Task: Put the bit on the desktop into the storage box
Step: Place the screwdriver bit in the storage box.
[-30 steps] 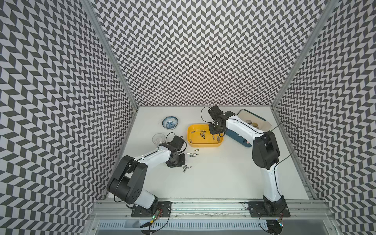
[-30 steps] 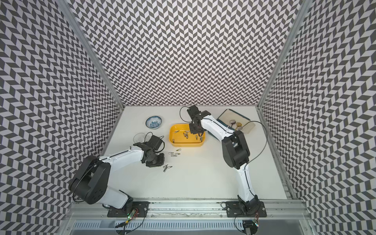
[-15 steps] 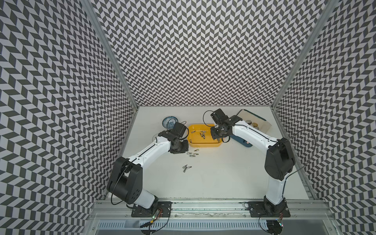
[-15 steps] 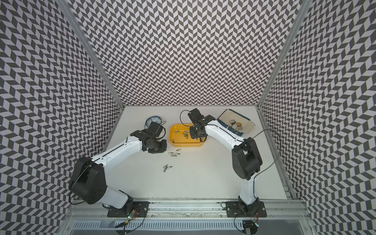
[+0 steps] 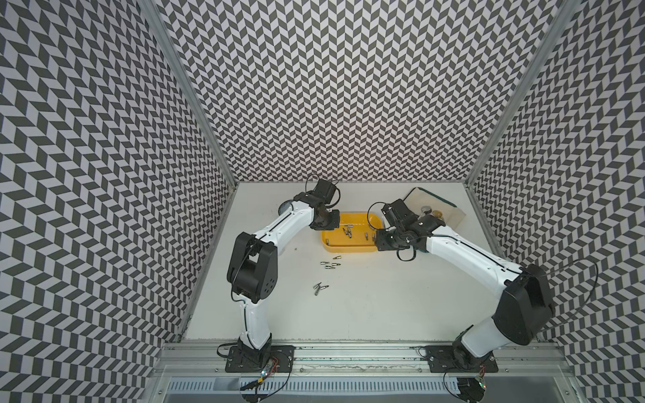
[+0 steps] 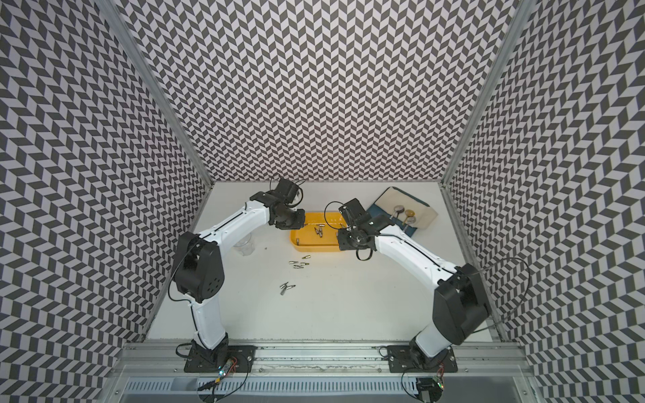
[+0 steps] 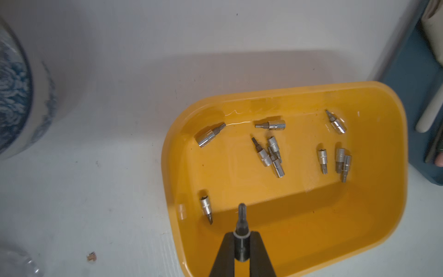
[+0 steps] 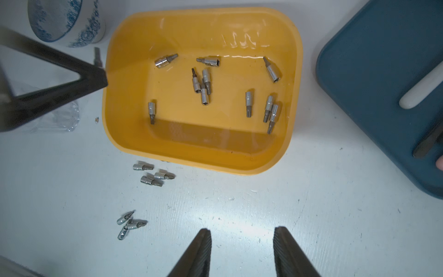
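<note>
Fingers (image 7: 224,254) of the left gripper (image 7: 241,237) clamp a bit (image 7: 241,215) just inside the left edge of the yellow storage box (image 7: 167,153), while the right gripper (image 8: 242,233) hangs part-open and empty above the desktop (image 8: 239,203), loose bits (image 8: 151,180) lying near-left of the box.

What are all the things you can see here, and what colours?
desktop: one, off-white, under everything.
storage box: one, yellow, middle back of desktop.
bits in the box: ten, silver, scattered on its floor.
loose bits: at least six, silver, two clusters on the desktop in front of the box.
held bit: one, dark grey, by the box's left end.
bowl: one, blue-and-white, by the box's back-left corner.
cup: one, clear, left of the box.
tray: one, blue-and-cream, right of the box, utensils on it.
walls: three, black-and-white chevron, around the desktop.
left fingers: two, black, shut on the held bit.
right fingers: two, black, open, empty, above the desktop.
</note>
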You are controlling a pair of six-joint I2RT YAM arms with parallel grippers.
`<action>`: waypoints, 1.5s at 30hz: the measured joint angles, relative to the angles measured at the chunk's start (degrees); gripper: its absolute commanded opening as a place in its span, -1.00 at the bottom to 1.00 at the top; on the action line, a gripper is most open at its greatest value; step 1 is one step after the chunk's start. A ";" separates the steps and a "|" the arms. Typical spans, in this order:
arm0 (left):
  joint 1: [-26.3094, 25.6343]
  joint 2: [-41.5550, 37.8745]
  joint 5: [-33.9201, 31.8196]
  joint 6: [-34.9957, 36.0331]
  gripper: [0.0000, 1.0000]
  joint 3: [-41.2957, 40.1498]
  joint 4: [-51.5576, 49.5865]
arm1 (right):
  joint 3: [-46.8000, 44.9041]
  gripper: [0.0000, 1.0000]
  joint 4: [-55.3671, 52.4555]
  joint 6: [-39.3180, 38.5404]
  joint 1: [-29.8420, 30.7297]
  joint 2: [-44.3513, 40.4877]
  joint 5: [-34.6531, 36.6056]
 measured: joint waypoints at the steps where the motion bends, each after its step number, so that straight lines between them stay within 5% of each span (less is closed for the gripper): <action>1: 0.00 1.33 0.13 0.20 -1.00 0.44 -0.02 | -0.96 -0.06 0.04 0.37 0.37 -0.83 -0.07; 10: 0.00 8.28 0.63 1.27 -1.00 4.44 0.44 | -4.90 -0.06 2.10 3.15 8.68 -3.26 -0.26; 28: -0.02 14.58 1.60 2.27 -1.00 7.26 0.98 | -6.36 -0.06 5.03 5.05 14.86 -1.18 -0.37; 45: 0.09 14.01 3.21 2.25 -0.40 12.46 0.11 | -6.88 -0.06 6.84 5.22 18.23 2.58 -0.39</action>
